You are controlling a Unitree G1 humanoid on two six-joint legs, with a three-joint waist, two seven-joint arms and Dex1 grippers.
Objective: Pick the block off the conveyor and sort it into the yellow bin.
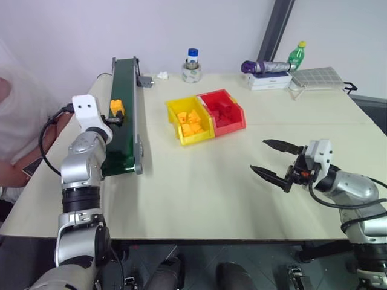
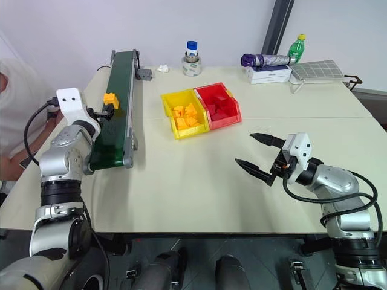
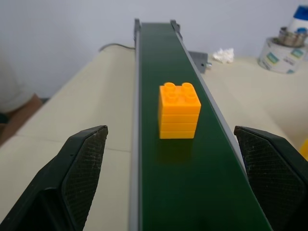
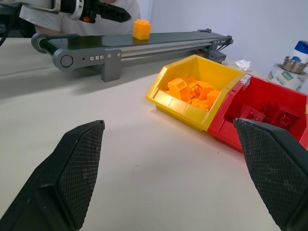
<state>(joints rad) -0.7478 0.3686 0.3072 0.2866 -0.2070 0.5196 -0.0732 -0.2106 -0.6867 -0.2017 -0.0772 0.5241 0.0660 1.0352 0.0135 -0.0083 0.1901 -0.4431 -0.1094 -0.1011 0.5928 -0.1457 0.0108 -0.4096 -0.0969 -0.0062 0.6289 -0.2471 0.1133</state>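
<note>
Block [image 3: 178, 110] sits upright on the conveyor [image 1: 124, 115], studs up, just ahead of my left gripper [image 3: 175, 183]; its fingers are spread wide on either side of the belt – nothing touched or held; my right gripper [image 1: 275, 160] hangs open over bare table [image 1: 199, 187], near the yellow bin [image 1: 189, 120] – that bin holds a pile of orange blocks [image 4: 192, 90] and joins the red bin [image 1: 224, 110].

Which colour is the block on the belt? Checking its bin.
Orange-yellow; the block shows best in the left wrist view.
</note>
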